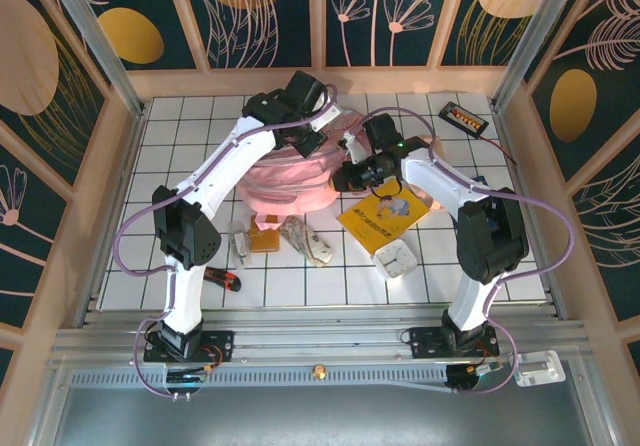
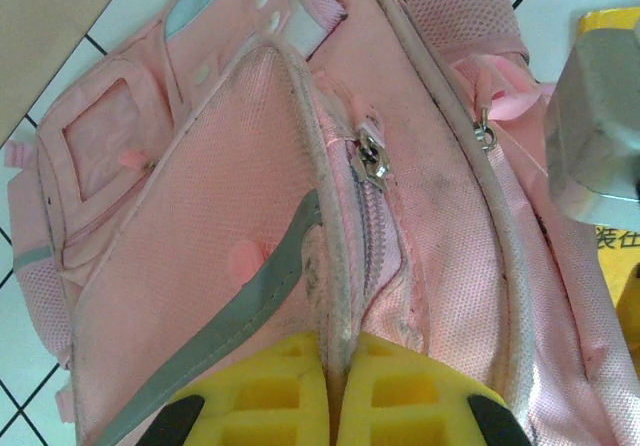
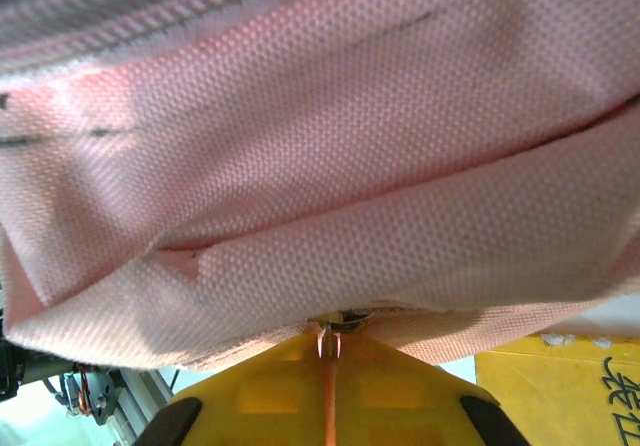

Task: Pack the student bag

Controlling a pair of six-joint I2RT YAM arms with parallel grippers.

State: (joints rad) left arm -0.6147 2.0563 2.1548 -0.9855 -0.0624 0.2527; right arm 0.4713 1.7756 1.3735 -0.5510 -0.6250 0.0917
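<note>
My left tool (image 2: 338,356) is pinched together on a fabric fold below the zip pull (image 2: 373,159) of the student bag (image 1: 285,181), which lies slumped toward the back of the table (image 1: 300,286). It looks soft, light and floppy, so I judge seams and zip edges the best holds. My right tool (image 3: 330,351) is closed on another zip pull.

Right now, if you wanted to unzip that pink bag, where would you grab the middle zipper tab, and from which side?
Probably the metal zipper tab itself, on the pink bag. It lies along the zip track in a groove between two raised fabric seams, so I'd come straight down from above, the pincer closing across its narrow width.
</note>
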